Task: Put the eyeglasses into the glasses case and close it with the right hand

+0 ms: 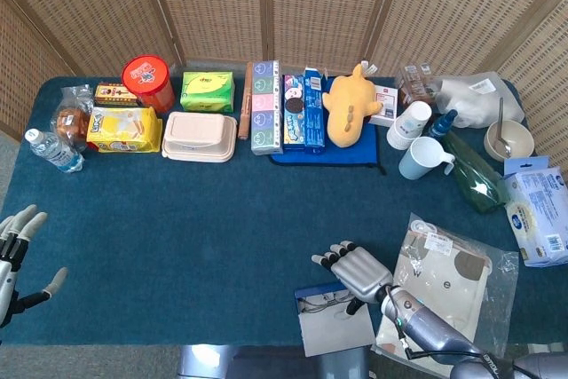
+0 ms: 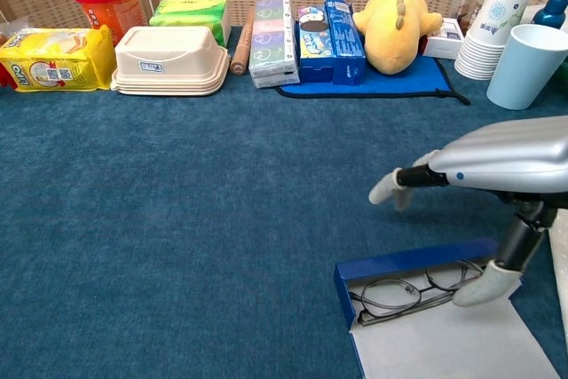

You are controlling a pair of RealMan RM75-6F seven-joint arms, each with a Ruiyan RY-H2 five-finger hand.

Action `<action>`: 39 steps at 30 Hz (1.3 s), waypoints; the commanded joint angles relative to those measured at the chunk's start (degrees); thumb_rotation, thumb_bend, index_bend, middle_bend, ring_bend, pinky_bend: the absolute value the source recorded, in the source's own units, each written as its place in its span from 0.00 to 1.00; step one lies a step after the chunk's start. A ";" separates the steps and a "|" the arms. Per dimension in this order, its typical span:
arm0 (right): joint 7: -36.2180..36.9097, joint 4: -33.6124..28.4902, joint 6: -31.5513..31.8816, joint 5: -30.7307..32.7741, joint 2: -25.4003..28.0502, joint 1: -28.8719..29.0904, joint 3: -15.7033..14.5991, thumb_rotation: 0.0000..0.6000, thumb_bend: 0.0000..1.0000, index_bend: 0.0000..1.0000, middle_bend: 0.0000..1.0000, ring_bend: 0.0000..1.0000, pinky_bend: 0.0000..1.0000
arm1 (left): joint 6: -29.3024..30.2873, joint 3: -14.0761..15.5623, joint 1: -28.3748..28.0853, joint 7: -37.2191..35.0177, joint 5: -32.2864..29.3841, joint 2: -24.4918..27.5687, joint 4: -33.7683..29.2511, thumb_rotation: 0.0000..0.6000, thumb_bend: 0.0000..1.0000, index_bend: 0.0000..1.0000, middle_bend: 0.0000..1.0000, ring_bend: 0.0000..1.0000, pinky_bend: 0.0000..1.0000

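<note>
The eyeglasses (image 2: 410, 293) lie inside the open glasses case (image 2: 417, 308) at the near edge of the tabletop (image 1: 222, 219), the right hand (image 1: 355, 271) hovering over them, fingers spread, thumb touching the frame, holding nothing.

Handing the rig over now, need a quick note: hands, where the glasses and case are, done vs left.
Left hand: open, idle at the table's left edge, holding nothing.
Right hand: hovers over the open glasses case, fingers extended, thumb tip low by the eyeglasses; no clear grip on anything.
Eyeglasses: lying inside the case, against its blue wall, at the near edge of the table.
Done: eyeglasses are in the case.
Left: close the lid with the right hand; it looks fully open and flat toward the robot.
</note>
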 commanded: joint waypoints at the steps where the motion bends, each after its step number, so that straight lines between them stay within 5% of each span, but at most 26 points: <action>1: -2.46 -2.06 1.10 4.68 1.65 2.06 -2.35 0.52 0.08 0.14 0.23 0.15 0.17 | -0.29 -0.04 -0.25 0.12 0.09 -0.14 -0.06 1.00 0.28 0.00 0.01 0.00 0.00; 21: -6.14 -8.05 8.02 10.02 2.96 3.85 -9.91 0.43 0.08 0.16 0.25 0.21 0.17 | -1.18 0.01 -1.10 0.33 0.49 -0.71 -0.12 1.00 0.28 0.00 0.00 0.00 0.00; 31: -4.86 -7.94 9.69 5.60 2.59 2.71 -10.71 0.43 0.08 0.15 0.25 0.18 0.17 | -0.86 0.12 -1.01 0.54 0.62 -0.69 -0.27 1.00 0.28 0.00 0.00 0.00 0.00; 39: -4.70 -9.99 15.20 -4.25 4.48 -1.39 -12.04 0.43 0.08 0.11 0.22 0.14 0.17 | -0.55 0.22 -0.87 0.82 0.77 -0.60 -0.60 1.00 0.28 0.00 0.01 0.00 0.00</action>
